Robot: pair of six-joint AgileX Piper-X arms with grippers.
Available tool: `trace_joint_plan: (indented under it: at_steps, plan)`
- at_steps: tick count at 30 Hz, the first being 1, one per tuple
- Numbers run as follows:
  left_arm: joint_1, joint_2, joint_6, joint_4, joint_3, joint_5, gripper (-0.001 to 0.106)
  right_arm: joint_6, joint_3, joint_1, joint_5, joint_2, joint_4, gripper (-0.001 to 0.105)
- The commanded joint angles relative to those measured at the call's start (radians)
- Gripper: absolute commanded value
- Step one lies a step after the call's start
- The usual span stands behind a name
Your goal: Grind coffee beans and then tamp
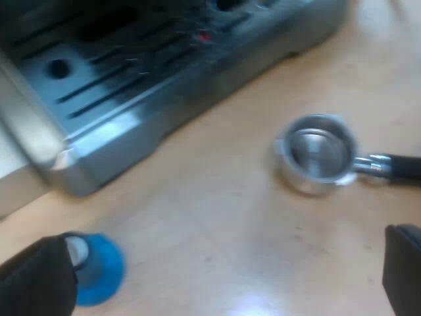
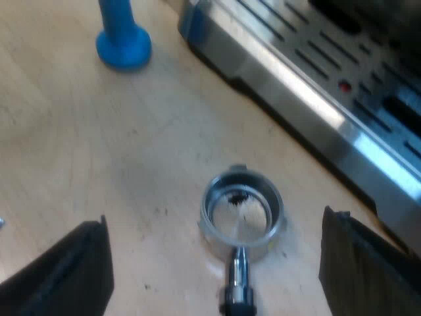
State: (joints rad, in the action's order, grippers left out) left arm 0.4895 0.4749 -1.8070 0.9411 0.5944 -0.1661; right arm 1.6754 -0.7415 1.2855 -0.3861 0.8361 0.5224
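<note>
You have bright, even light: glare on machine edge, sheen on tabletop, soft shadow by holder.

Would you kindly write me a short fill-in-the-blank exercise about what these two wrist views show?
1. The upright tamper is ____ in colour.
2. The metal holder lies on the table near the espresso machine, its basket opening facing ____.
3. The right gripper hovers over the holder with its fingers ____.
Missing words: blue; up; open.
</note>
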Motion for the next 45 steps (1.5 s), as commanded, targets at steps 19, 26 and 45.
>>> trace_joint_plan:
  at_steps: [19, 26, 45]
  plan:
    - [-0.333, 0.104, 0.056, 0.009, 0.007, 0.003, 0.098, 0.101, 0.190, 0.001, 0.142, 0.151, -0.655, 0.067]
    - [-0.268, 0.267, 0.063, -0.034, 0.010, -0.027, 0.097, 0.101, 0.190, 0.001, 0.142, 0.152, -0.655, 0.067]
    - [-0.236, 0.732, 0.099, -0.185, 0.020, 0.036, 0.084, 0.101, 0.190, 0.001, 0.142, 0.152, -0.655, 0.067]
